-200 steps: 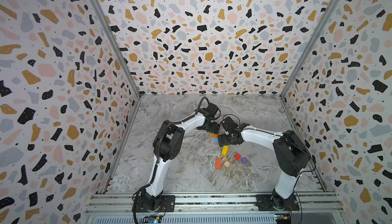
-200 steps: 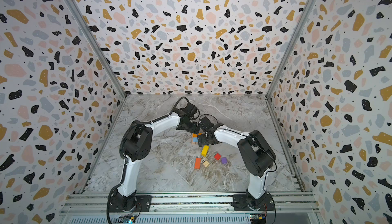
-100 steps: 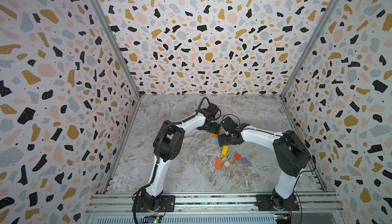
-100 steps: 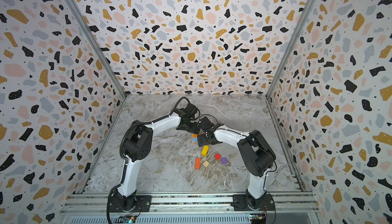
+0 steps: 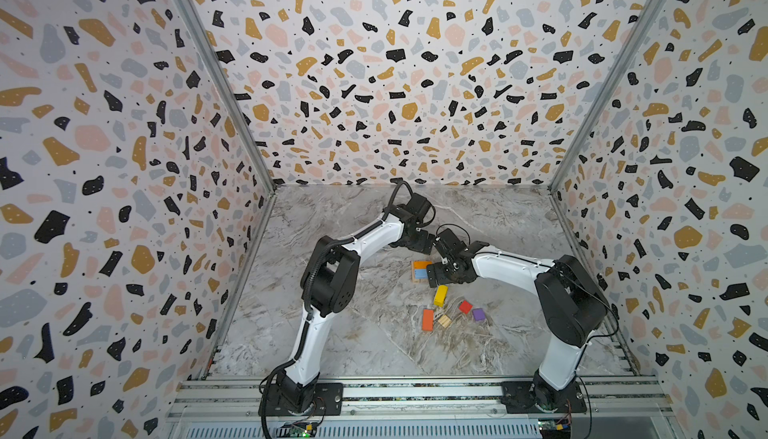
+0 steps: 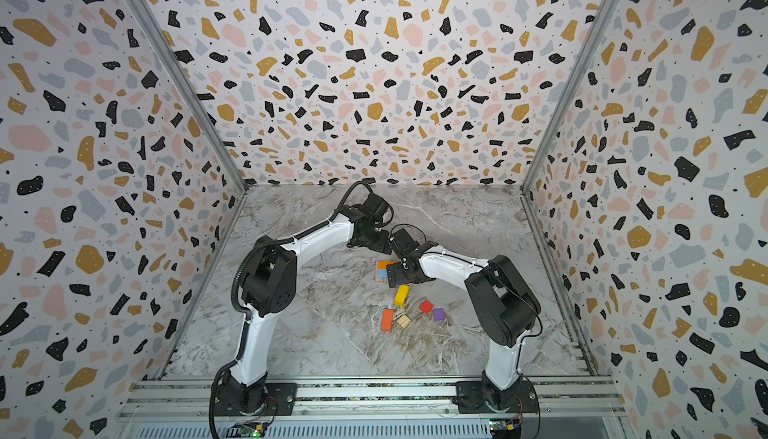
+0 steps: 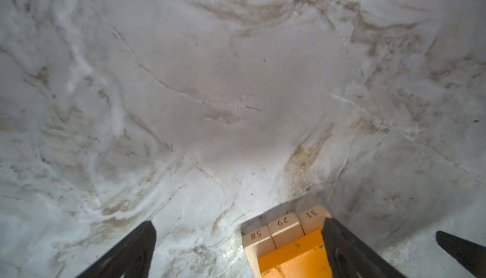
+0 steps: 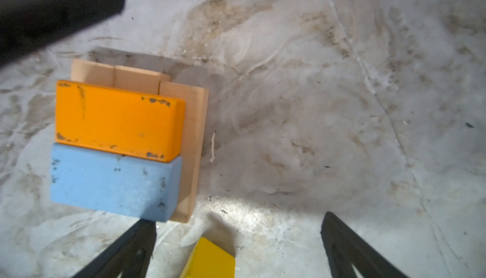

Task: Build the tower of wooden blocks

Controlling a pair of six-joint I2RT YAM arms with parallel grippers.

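Left gripper (image 7: 238,222) and right gripper (image 8: 238,218) hang with jaws spread wide, empty, over a grey marbled tabletop (image 5: 374,345).
Just beside both sits the started tower (image 5: 420,270): an orange oblong wooden block (image 8: 118,121) and a pale blue one (image 8: 113,182) side by side on tan wooden blocks (image 8: 193,145). A loose yellow wooden oblong (image 5: 440,295) lies near the right gripper.

The tower (image 5: 419,270) is hemmed in on its far and right sides by the left arm (image 5: 374,233) and right arm (image 5: 507,261); its left side is open. Loose wood blocks (image 5: 444,320) dot the near-centre desk (image 5: 353,345); the left and far-right stretches are bare.
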